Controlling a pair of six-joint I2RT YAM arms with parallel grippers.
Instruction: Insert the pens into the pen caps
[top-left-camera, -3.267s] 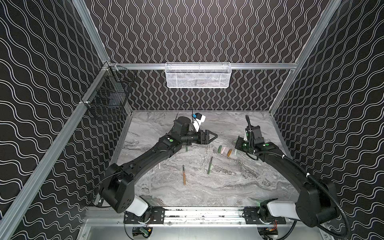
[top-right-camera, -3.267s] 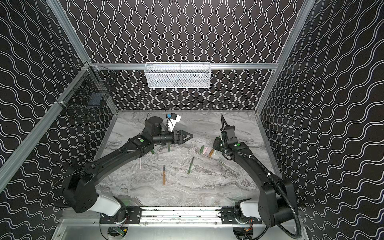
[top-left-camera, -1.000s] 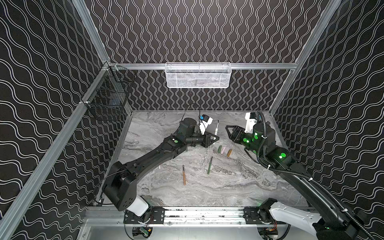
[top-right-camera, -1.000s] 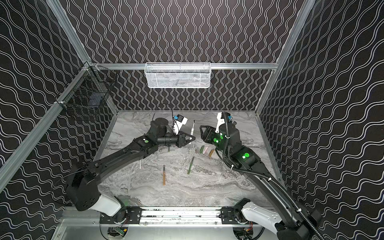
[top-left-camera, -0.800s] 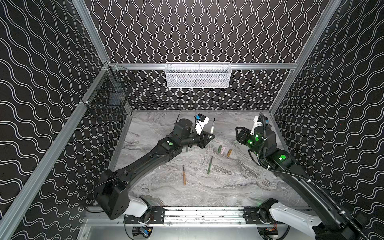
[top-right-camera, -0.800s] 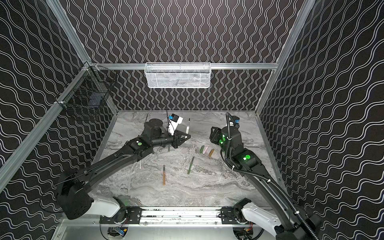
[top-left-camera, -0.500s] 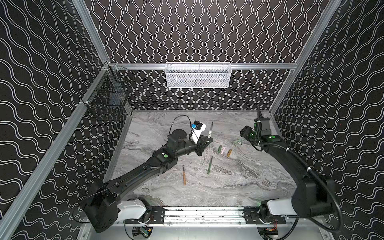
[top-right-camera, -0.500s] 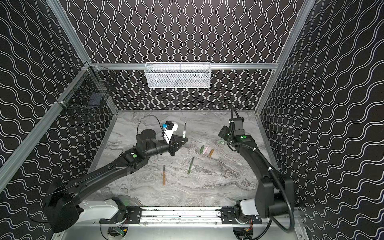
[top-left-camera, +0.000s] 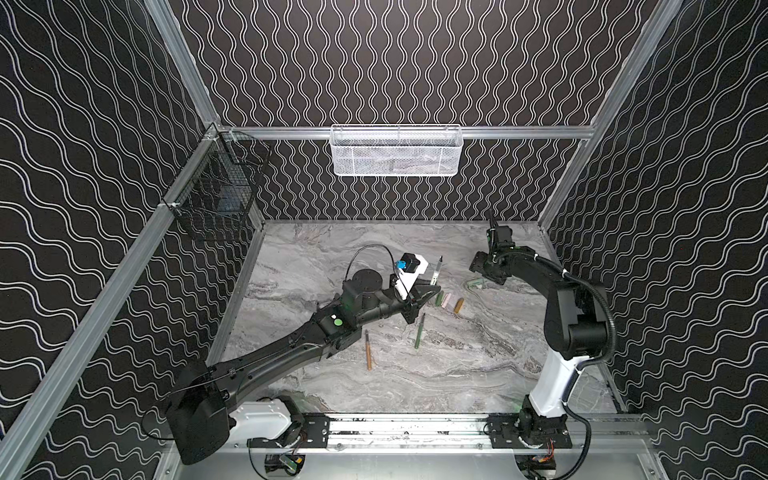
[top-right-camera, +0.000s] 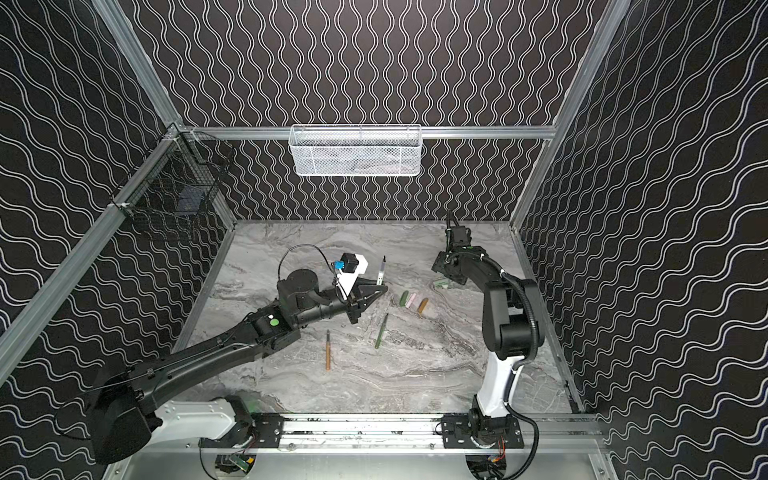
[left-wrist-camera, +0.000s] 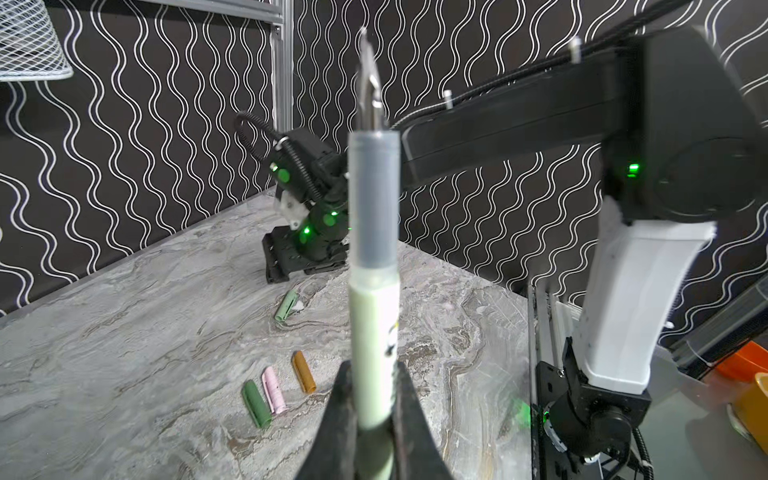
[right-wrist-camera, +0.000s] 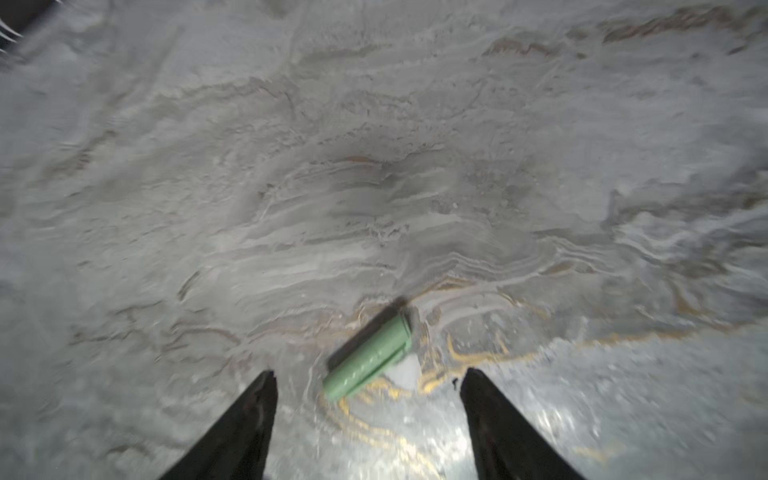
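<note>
My left gripper (left-wrist-camera: 372, 368) is shut on a pale green pen (left-wrist-camera: 374, 316), held upright with its dark tip pointing up; it also shows in both top views (top-left-camera: 436, 272) (top-right-camera: 380, 270). My right gripper (right-wrist-camera: 368, 376) stands open just above the table, its fingers either side of a pale green pen cap (right-wrist-camera: 370, 357) without touching it. Dark green (top-left-camera: 438, 297), pink (top-left-camera: 446, 300) and orange-brown (top-left-camera: 458, 305) caps lie in a row mid-table. A dark green pen (top-left-camera: 419, 330) and an orange-brown pen (top-left-camera: 368, 349) lie nearer the front.
A white mesh basket (top-left-camera: 395, 151) hangs on the back wall. A black wire basket (top-left-camera: 216, 199) hangs on the left wall. A metal rail (top-left-camera: 415, 430) carrying both arm bases runs along the front edge. Patterned walls enclose the marble table (top-left-camera: 478, 374).
A second ago both grippers were raised and close together mid-table. The right one has swung back right and down over the pale green cap, jaws wider. The left drew back with the pen.
</note>
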